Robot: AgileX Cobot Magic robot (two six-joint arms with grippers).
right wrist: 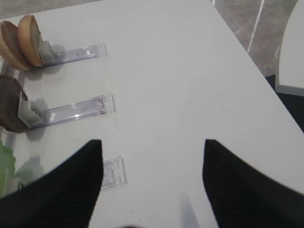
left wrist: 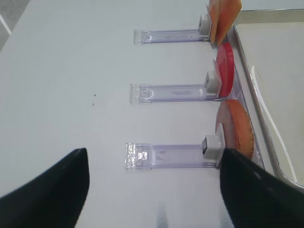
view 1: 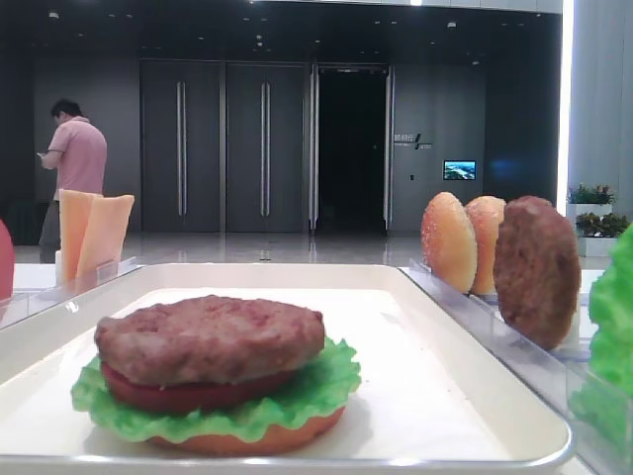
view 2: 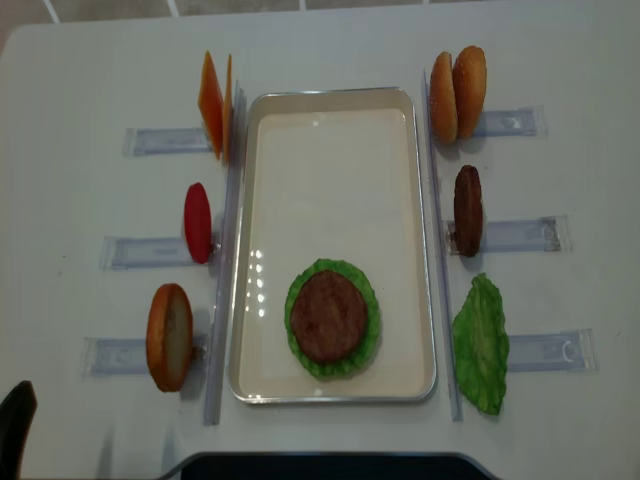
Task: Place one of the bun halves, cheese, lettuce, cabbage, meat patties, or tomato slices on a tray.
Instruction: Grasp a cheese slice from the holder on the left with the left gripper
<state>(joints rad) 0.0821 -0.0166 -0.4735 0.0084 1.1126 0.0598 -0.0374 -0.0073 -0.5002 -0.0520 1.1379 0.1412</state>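
The white tray (view 2: 330, 130) holds a stack near its front: a bun half (view 1: 247, 440), lettuce (view 2: 372, 300), a tomato slice (view 1: 188, 394) and a meat patty (view 2: 329, 316) on top. Left of the tray stand the cheese (view 2: 212, 103), a tomato slice (view 2: 197, 222) and a bun half (view 2: 169, 336). To its right are two bun halves (view 2: 458, 92), a patty (view 2: 467, 210) and lettuce (view 2: 481, 343). My left gripper (left wrist: 153, 154) hangs open and empty over the table, left of the bun half (left wrist: 235, 126). My right gripper (right wrist: 153, 142) is open and empty over bare table.
Clear plastic racks (view 2: 160, 141) hold the upright pieces on both sides of the tray. A rack end (right wrist: 114, 172) lies by my right gripper's left finger. The table's right edge (right wrist: 266, 71) is close. A person (view 1: 71, 163) stands far behind.
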